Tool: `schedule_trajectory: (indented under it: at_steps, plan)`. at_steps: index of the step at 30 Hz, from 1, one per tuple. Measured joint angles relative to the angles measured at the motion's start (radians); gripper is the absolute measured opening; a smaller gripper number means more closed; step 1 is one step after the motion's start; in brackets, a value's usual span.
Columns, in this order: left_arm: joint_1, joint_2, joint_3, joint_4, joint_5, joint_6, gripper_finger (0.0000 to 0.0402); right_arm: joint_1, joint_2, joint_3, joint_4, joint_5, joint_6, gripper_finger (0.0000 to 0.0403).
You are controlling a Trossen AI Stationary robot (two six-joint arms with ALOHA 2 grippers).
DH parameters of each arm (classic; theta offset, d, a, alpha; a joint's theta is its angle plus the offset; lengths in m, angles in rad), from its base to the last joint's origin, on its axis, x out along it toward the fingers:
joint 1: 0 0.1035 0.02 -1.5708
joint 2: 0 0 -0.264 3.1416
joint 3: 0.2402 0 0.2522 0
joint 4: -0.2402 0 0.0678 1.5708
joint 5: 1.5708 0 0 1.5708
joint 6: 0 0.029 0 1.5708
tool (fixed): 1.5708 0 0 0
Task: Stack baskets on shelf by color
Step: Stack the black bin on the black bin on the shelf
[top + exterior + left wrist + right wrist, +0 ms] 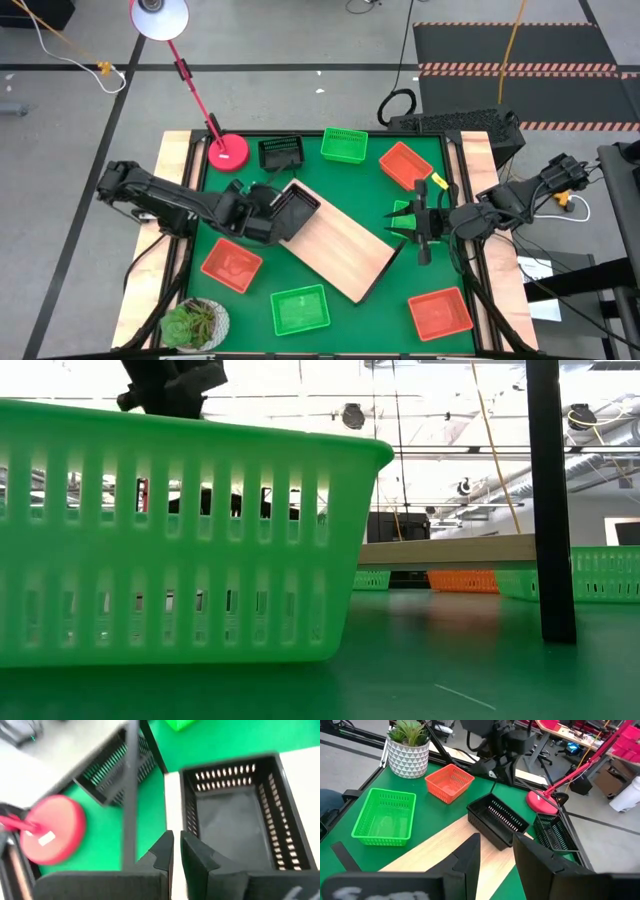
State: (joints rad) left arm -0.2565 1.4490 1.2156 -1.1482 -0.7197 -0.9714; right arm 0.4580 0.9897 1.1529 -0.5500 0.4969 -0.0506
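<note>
From above, the left gripper [268, 215] is seen at the near wall of a black basket [300, 208] that sits on the end of the wooden shelf [340, 245] just ahead of it; the fingers are nearly closed with nothing between them, and the step is best done by keeping them clear of the wall so the basket is not tipped or dragged off the board's edge. A second black basket [281, 152] lies beyond that gripper near the red lamp base [229, 152], an orange basket [231, 265] just in front of the gripper, all apparently empty. The right gripper [420, 228] is held over the mat at the shelf's far end, fingers spread, nothing gripped. At table height, a green basket [180, 535] fills the picture and nothing is seen inside it; the shelf board [450, 550] is seen edge-on behind. In the left wrist view, the fingers [162, 851] are nearly pressed together at the basket's rim, the black basket [235, 815] directly ahead, bare inside. In the right wrist view, the spread fingers [470, 852] frame the shelf, with a green basket [385, 817] and an orange basket [449, 781] off to one side, both empty.
</note>
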Motion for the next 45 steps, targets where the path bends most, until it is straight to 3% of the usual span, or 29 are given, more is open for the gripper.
schedule_trajectory:
  at_steps: [9,14,19,23,30,32,38,45]
  plan:
    - [0.005,-0.166,0.001,0.002,-0.294,0.178,0.0035,-0.021,-0.005,-0.118,0.110,0.005,-0.131,0.0109]
    - [0.076,-0.262,0.001,0.002,-0.314,0.281,0.0035,-0.066,-0.009,-0.217,0.213,0.004,-0.225,0.0109]
    - [0.188,-0.285,0.002,0.008,-0.242,0.381,0.0035,-0.122,-0.008,-0.289,0.311,0.001,-0.316,0.0109]
    - [0.290,-0.285,0.002,0.122,-0.160,0.550,0.0035,-0.158,-0.008,-0.299,0.331,0.001,-0.328,0.0109]
    - [0.471,-0.285,0.002,0.390,0.204,0.893,0.0035,-0.174,-0.008,-0.299,0.351,-0.003,-0.336,0.0109]
    - [0.515,-0.281,0.002,0.399,0.263,0.922,0.0035,-0.174,-0.008,-0.299,0.348,-0.003,-0.336,0.0109]
    - [0.653,-0.257,0.002,0.399,0.309,0.939,0.0035,-0.176,-0.008,-0.299,0.336,-0.003,-0.336,0.0109]
    - [0.878,-0.171,-0.053,0.431,0.531,1.077,0.0036,-0.177,-0.008,-0.299,0.327,-0.004,-0.336,0.0109]
